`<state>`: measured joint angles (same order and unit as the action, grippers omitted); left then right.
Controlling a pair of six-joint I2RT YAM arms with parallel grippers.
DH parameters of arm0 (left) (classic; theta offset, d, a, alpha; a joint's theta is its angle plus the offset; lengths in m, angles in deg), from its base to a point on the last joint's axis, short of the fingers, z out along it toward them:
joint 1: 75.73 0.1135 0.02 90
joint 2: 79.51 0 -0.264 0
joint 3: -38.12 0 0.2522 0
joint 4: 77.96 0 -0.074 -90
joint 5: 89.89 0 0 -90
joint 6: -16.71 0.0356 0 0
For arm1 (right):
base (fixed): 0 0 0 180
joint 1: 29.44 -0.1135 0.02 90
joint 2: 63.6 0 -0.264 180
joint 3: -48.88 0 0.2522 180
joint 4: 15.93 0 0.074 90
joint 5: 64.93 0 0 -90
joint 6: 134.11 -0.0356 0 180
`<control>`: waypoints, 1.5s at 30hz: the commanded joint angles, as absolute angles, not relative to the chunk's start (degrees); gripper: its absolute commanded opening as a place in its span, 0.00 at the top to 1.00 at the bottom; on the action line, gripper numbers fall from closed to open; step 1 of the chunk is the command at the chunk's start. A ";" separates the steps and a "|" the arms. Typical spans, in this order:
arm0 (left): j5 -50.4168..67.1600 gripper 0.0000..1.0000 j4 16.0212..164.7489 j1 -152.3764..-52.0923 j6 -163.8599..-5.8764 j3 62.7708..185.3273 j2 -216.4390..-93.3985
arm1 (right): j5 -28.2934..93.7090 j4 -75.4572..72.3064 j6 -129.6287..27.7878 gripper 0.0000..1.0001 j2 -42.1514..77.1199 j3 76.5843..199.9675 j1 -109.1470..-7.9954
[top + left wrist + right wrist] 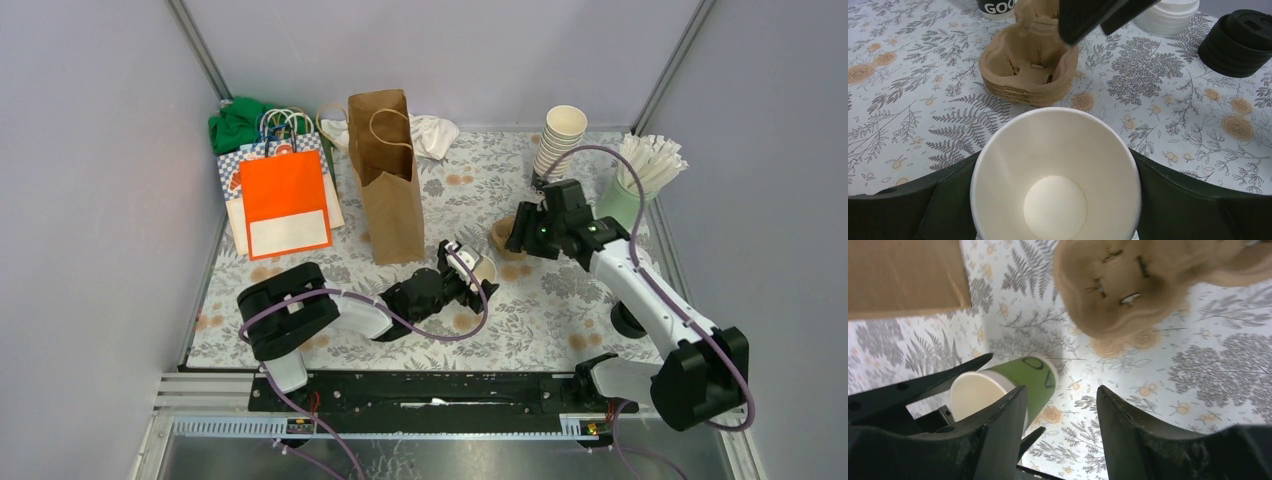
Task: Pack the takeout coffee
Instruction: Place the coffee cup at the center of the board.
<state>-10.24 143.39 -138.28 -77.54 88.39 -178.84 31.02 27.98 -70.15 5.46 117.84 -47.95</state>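
Observation:
My left gripper (468, 270) is open around a dark-green paper cup (484, 270) with no lid, held tilted just above the table. In the left wrist view the cup's white inside (1055, 175) fills the space between my fingers (913, 210). In the right wrist view the same cup (1015, 382) shows green with dark lettering. My right gripper (522, 232) hangs open and empty (1060, 397) above the table, next to a brown cardboard cup carrier (503, 240), (1028, 65), (1133, 285). A stack of black lids (1238, 42) lies to the right.
A tall brown paper bag (385, 180) stands left of the carrier. An orange and white bag (285, 200) leans at the back left. Cream cups (560, 135) and a pale green cup of white sticks (640, 175) stand at the back right. White lids (1170, 15) lie beyond the carrier.

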 commanded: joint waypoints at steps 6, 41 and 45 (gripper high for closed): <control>-9.14 0.01 145.12 -137.96 -76.48 88.04 -177.67 | 30.76 29.01 -63.98 0.45 9.55 121.53 -55.98; -15.51 0.01 137.56 -138.01 -79.01 78.70 -167.91 | 21.84 30.55 -64.05 0.97 19.76 129.61 -61.24; -17.70 0.01 132.90 -138.05 -81.65 74.30 -161.27 | 22.30 27.42 -65.35 0.93 22.50 131.59 -61.25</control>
<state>-14.04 136.14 -138.13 -78.33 77.49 -167.78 24.05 30.69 -63.46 20.06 128.11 -60.91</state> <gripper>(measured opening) 0.990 0.055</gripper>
